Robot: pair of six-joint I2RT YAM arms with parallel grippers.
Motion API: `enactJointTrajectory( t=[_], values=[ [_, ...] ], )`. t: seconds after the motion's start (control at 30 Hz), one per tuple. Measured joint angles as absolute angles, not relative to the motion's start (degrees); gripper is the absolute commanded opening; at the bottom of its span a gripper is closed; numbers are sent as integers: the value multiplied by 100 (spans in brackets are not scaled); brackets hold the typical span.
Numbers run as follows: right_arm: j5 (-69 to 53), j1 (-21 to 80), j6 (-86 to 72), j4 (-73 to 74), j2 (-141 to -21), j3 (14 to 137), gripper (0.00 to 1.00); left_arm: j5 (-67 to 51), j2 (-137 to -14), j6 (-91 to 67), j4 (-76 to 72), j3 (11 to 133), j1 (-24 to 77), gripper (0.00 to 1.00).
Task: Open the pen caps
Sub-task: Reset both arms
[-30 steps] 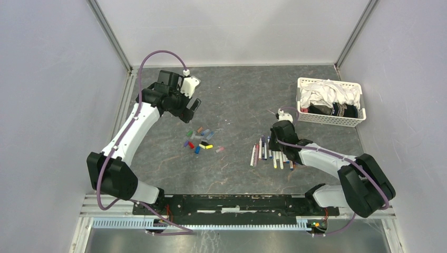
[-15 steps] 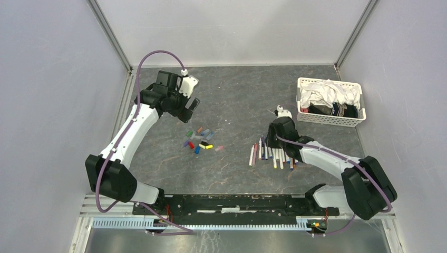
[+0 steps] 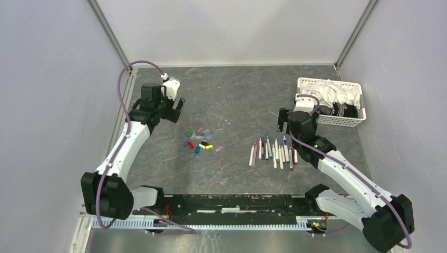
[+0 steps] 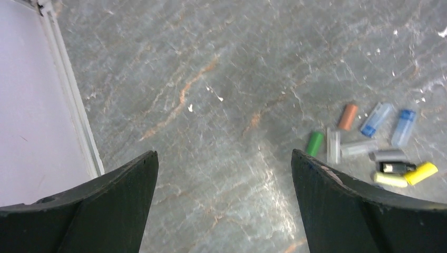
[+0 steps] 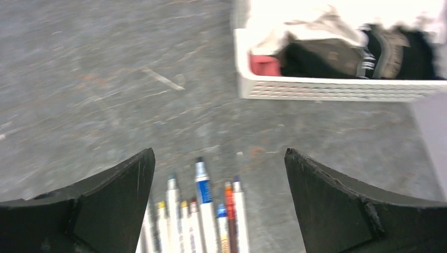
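Several loose pen caps [image 3: 200, 140] in mixed colours lie in a small cluster left of centre on the grey table. The left wrist view shows them at its right edge, among them a green cap [image 4: 314, 143], an orange one [image 4: 347, 116] and a yellow one [image 4: 421, 173]. Several white-barrelled pens [image 3: 274, 153] lie side by side right of centre, tips bare [image 5: 203, 208]. My left gripper [image 3: 177, 105] [image 4: 223, 158] hangs open over bare table, up and left of the caps. Just beyond the pens' far ends, my right gripper [image 3: 285, 119] [image 5: 219, 155] is open and empty.
A white slotted basket [image 3: 352, 122] [image 5: 316, 88] holding white and dark cloth stands at the back right, close to the right gripper. An aluminium rail [image 4: 74, 110] and the enclosure's pale wall border the table on the left, near the left gripper.
The right gripper opened, rose off the row of pens and drew back toward the basket. The left arm swung left, away from the caps.
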State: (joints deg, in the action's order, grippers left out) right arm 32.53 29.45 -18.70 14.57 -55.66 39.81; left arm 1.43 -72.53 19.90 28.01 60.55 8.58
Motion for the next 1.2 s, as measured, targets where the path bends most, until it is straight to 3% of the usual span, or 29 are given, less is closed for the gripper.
enactJointTrajectory(
  t=[0.33,0.6,0.77,1.2],
  values=[
    [5328,2838,-239,-497,-5227,1481,98,-469,-7330,1549,-84,4377,648,100],
    [5701,2270,-290,-1653,-5988,958,98,-985,-7406,952,-2379,2556,644,100],
    [5776,2112,-211,-3142,-6060,80,98,-1273,-7695,742,-3109,2364,644,100],
    [5767,1776,434,-6193,-6897,60,98,-1002,-7583,821,-4639,1365,576,100]
  ],
)
